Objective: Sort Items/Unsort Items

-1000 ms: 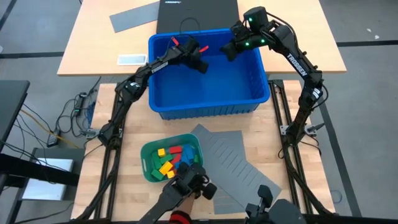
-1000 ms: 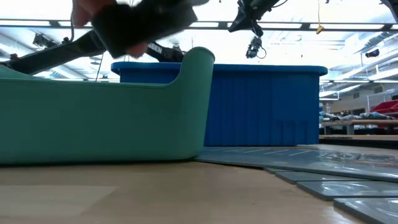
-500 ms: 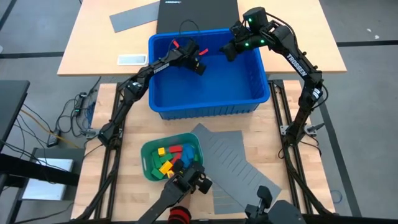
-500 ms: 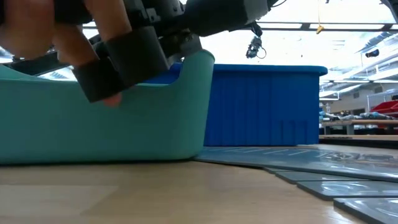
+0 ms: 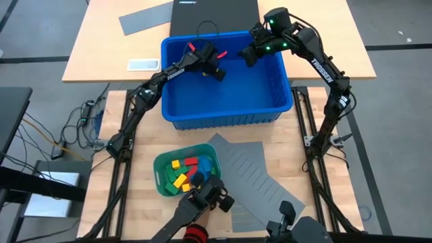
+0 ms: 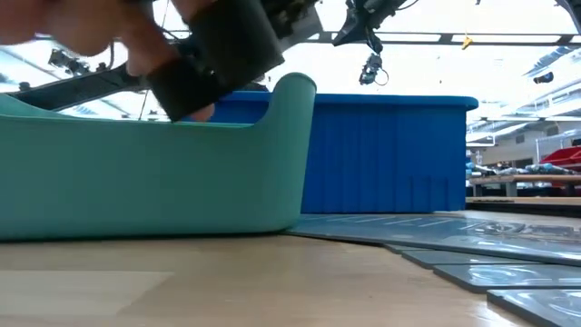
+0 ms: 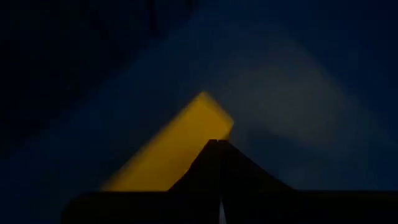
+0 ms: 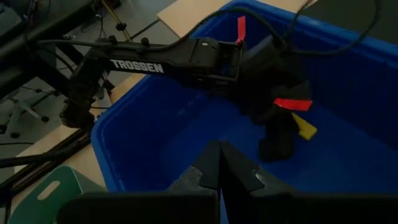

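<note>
Inside the blue bin (image 5: 226, 116) my left gripper (image 5: 219, 73) is down near the floor, shut, its fingertips (image 7: 219, 149) right in front of a yellow block (image 7: 168, 155). The right wrist view shows this block (image 8: 305, 127) just beside the left gripper (image 8: 273, 149). My right gripper (image 5: 247, 57) hangs shut above the bin's far right part, holding nothing. Several more red, yellow, green and blue blocks (image 5: 183, 172) lie in the teal tray (image 5: 158, 169) near the front. My left gripper comes slanting down into the bin, its shut fingertips at the yellow block's long side (image 7: 186, 163). Nothing lies between the fingers. Whether the tips touch the block, I cannot tell.
A person's hand with a dark tool (image 5: 206, 196) is over the tray's near right rim (image 6: 290, 91). Grey slotted divider sheets (image 5: 260, 179) lie to the right of the tray. Behind the bin lie a black case (image 5: 214, 13) and another grey sheet (image 5: 145, 17).
My left gripper has sunk a little toward the bin's floor. The person's hand with the dark tool dipped in front of the tray's near wall and has come back up above its rim.
</note>
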You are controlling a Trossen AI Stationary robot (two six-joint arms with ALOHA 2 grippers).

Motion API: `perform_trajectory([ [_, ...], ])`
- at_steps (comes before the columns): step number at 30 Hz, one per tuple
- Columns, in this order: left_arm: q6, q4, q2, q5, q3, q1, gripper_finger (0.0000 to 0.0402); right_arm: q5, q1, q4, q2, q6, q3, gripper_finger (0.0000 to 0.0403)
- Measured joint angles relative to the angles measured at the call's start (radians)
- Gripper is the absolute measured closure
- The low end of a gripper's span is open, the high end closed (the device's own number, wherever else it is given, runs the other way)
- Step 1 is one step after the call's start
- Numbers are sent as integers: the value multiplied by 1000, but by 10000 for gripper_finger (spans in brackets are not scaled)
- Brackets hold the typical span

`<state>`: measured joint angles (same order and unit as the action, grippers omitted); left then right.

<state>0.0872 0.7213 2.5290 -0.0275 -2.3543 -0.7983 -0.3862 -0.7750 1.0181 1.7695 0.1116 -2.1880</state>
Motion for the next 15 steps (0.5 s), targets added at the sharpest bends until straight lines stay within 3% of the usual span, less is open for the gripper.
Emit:
perform_trajectory([
  [7,4,-47,-12,-79,0,-7,400,1,0,1,0,0,0,401],
  [15,6,13,21,39,0,-26,401,4,0,0,0,-3,0,401],
])
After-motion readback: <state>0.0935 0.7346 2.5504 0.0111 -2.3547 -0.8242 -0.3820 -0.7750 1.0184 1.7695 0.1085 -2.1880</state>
